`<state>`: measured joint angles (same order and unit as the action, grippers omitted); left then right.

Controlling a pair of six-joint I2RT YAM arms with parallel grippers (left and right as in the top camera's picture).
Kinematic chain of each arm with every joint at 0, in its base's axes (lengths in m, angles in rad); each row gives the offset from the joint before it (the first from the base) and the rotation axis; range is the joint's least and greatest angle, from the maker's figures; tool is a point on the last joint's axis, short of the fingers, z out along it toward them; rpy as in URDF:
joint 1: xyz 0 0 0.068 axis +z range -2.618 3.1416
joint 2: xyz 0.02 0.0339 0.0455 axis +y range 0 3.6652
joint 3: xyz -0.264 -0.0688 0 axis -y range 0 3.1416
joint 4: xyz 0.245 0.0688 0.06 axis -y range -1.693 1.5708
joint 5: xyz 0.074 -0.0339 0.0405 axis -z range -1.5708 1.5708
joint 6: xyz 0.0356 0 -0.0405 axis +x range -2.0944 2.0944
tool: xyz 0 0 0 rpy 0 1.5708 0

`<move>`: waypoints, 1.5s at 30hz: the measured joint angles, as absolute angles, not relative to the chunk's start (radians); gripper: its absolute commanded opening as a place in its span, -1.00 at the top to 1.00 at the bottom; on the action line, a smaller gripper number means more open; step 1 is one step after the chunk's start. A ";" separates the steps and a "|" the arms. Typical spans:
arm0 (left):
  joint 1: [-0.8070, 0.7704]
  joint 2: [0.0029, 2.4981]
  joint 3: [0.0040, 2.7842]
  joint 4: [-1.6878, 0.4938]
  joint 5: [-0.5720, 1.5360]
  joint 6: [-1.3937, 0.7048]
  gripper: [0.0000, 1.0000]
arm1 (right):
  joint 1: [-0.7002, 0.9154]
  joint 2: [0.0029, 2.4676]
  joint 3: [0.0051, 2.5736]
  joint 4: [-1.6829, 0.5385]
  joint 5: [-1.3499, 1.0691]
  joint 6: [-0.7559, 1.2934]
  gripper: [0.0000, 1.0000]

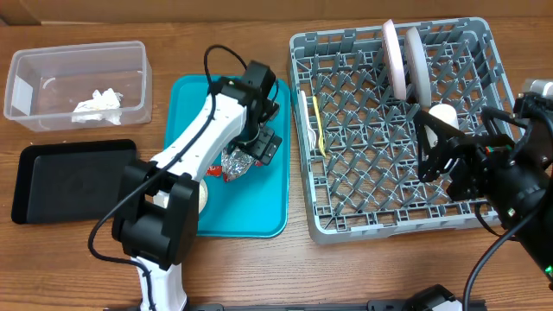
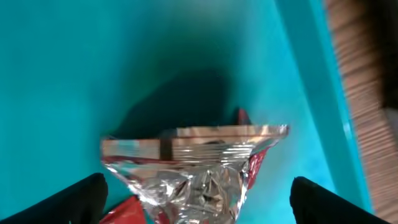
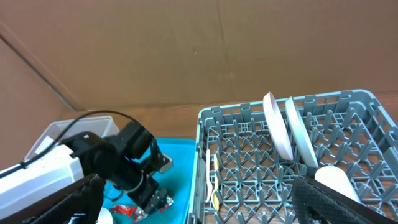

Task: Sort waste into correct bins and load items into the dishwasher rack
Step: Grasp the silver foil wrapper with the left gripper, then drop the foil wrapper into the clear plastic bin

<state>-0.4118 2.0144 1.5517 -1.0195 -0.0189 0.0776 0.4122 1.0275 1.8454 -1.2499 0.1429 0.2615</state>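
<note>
The left end effector [image 2: 198, 194] is held spread wide over the teal tray [image 1: 268, 216], with the crinkled wrapper [image 2: 199, 165], silver with red showing at its edges, lying on the tray floor between the two fingers. Nothing is pinched. The right end effector [image 1: 438, 152] is also spread and empty, and is poised above the dishwasher rack [image 1: 346, 226] near the small white cup [image 1: 443, 114].

The main risk is judged to be a poor grip. The wrapper is thin, shiny and springy, so it may be caught by one flap only and then dropped on the way across the tabletop. If the fingers are brought down too low, the tray floor may be scraped and the tray shifted. If they are closed too high, the wrapper may be flattened or pushed aside rather than lifted. It cannot be told whether the red and silver parts are one piece, so a fragment may be left behind.

A sorting mistake is also possible. The clear tub [image 1: 138, 52], where a crumpled napkin [image 1: 97, 104] is seen, and the black tray [image 1: 34, 203] sit close together, so the wrapper could be released over the wrong one.
</note>
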 measured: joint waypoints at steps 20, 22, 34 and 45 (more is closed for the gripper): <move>-0.411 2.014 1.605 -1.101 -0.019 0.049 0.92 | 0.412 1.028 1.845 -1.250 0.146 0.262 -1.00; -0.402 2.014 1.799 -1.182 -0.020 0.035 0.92 | 0.412 1.028 1.845 -1.250 0.146 0.261 -1.00; -0.025 2.010 1.998 -1.051 -0.136 0.006 0.92 | 0.412 1.028 1.845 -1.250 0.146 0.262 -1.00; 0.210 2.125 1.998 -0.902 0.024 0.002 -0.96 | 0.412 1.028 1.845 -1.251 0.146 0.261 -1.00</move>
